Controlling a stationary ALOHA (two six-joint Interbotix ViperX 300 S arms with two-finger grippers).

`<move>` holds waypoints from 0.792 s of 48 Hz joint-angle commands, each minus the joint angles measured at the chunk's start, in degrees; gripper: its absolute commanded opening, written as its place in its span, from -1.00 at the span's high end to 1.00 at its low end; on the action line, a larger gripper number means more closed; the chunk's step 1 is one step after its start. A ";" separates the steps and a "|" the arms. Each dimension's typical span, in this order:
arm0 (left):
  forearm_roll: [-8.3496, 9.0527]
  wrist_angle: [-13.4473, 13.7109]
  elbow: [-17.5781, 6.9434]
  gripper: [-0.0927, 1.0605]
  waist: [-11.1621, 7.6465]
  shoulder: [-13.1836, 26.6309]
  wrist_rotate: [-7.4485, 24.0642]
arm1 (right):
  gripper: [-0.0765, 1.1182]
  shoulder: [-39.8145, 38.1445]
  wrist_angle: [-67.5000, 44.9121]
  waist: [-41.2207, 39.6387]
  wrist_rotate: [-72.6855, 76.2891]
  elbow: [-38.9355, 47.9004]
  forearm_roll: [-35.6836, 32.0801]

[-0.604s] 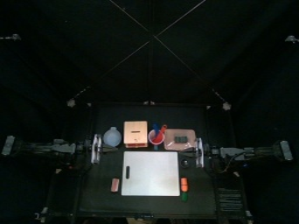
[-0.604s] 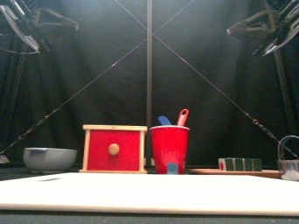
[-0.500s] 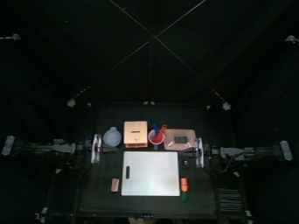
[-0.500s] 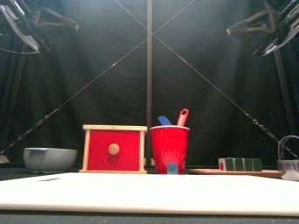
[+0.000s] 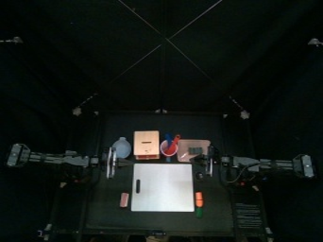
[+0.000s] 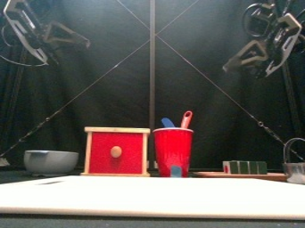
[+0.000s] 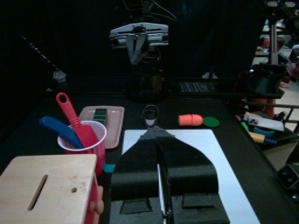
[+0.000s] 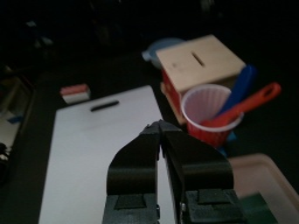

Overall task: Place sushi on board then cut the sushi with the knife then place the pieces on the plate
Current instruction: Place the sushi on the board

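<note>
The sushi (image 6: 247, 166) lies on the pink tray (image 6: 209, 175) toward the back right of the tabletop (image 5: 108, 216) — a short row of dark green blocks pressed together, not on the board (image 5: 161, 186). Just left of the tray stands the red cup (image 6: 173, 150) with a blue knife (image 6: 168, 124) and a red knife (image 6: 186, 118) sticking out of it. Left of the cup is the box (image 6: 117, 151), then the bowl (image 6: 50, 160) near the back left. A small pail (image 6: 295, 171) shows at the tray's right. The white board lies bare in the middle, toward the front edge — an orange toy (image 5: 199, 198) by its right side, a reddish one (image 5: 124, 198) by its left. Both arms hang high over the board's back corners. The left hand (image 7: 158, 133) has its jaws pressed together on nothing, and so does the right hand (image 8: 158, 129).
</note>
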 commanded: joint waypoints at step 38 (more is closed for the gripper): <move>0.00 -4.75 -3.87 0.89 1.14 8.53 0.09 | -0.84 13.71 19.42 -10.99 -0.70 -7.03 -15.64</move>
